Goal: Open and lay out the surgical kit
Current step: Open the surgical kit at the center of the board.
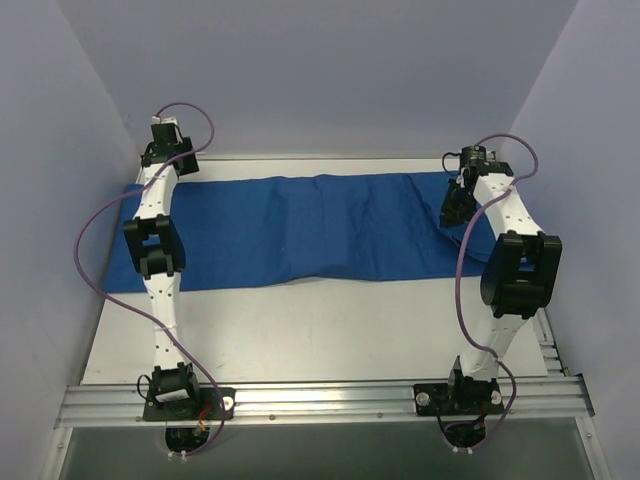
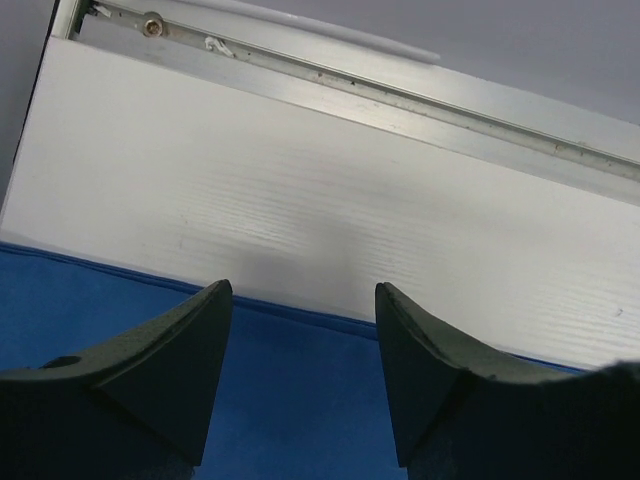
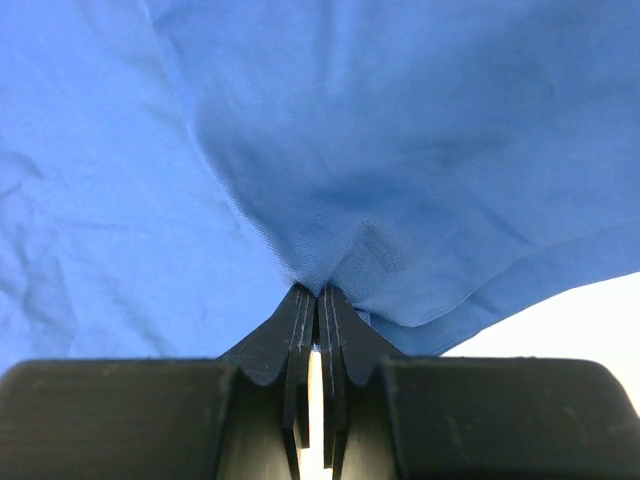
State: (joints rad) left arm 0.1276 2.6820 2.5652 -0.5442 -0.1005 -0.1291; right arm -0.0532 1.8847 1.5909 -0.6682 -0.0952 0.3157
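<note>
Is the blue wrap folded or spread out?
Spread: the blue wrap lies as a wide strip across the table, right gripper pinching its right end.

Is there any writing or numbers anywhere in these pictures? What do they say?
None: no word, number or sign can be read in any view.
The blue cloth: plain, no print.
The table and the rail: no markings.
The left claw and the right claw: plain dark surfaces, no label.
</note>
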